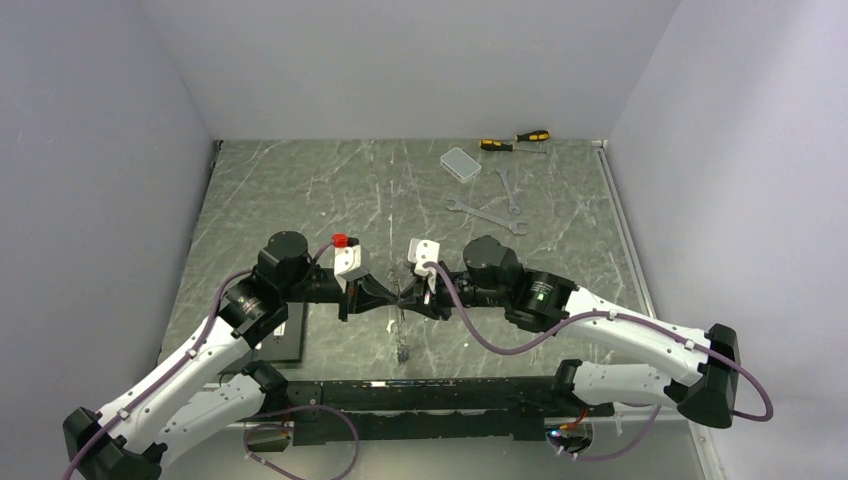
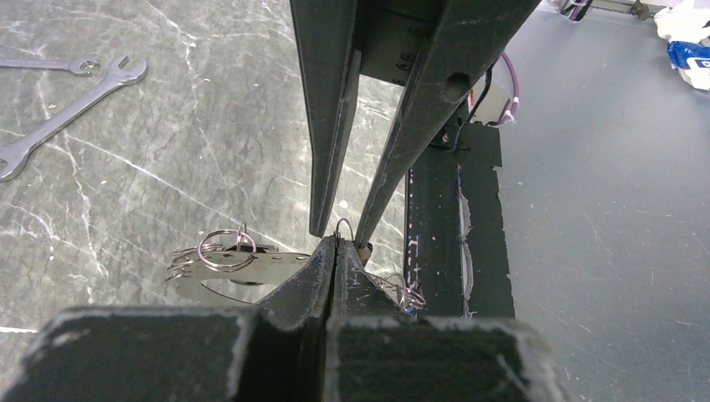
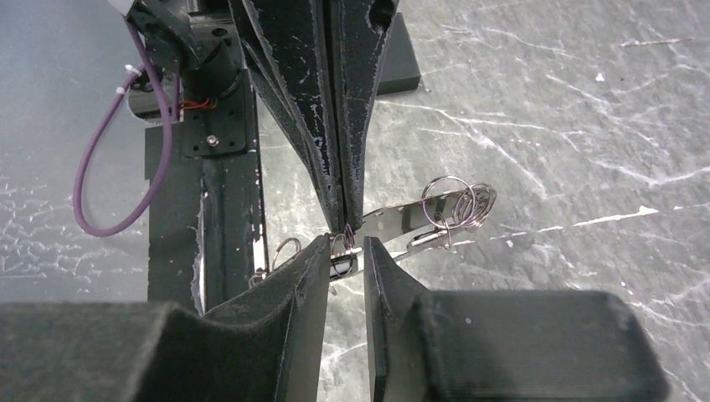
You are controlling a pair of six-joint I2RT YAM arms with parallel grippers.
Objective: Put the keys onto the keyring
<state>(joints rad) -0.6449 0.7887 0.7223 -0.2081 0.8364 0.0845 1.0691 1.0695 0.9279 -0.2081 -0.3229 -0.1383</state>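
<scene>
My two grippers meet tip to tip over the middle of the table. The left gripper (image 1: 392, 298) (image 2: 337, 244) is shut on a thin silver wire loop (image 2: 344, 224), which I take for the keyring. The right gripper (image 1: 410, 298) (image 3: 345, 244) stands slightly open, its jaws on either side of that same loop (image 3: 339, 243) without visibly pinching it. A flat silver metal piece (image 2: 251, 270) (image 3: 400, 221) hangs from the wire and carries several small split rings (image 2: 224, 249) (image 3: 456, 201). More small rings with a blue speck (image 2: 408, 297) hang to the other side. No key's coloured head shows plainly.
Two silver wrenches (image 1: 487, 214) (image 1: 508, 190), a clear plastic box (image 1: 460, 163) and yellow-black screwdrivers (image 1: 515, 140) lie at the back right. A black pad (image 1: 285, 335) sits by the left arm. A black rail (image 1: 430, 395) runs along the near edge.
</scene>
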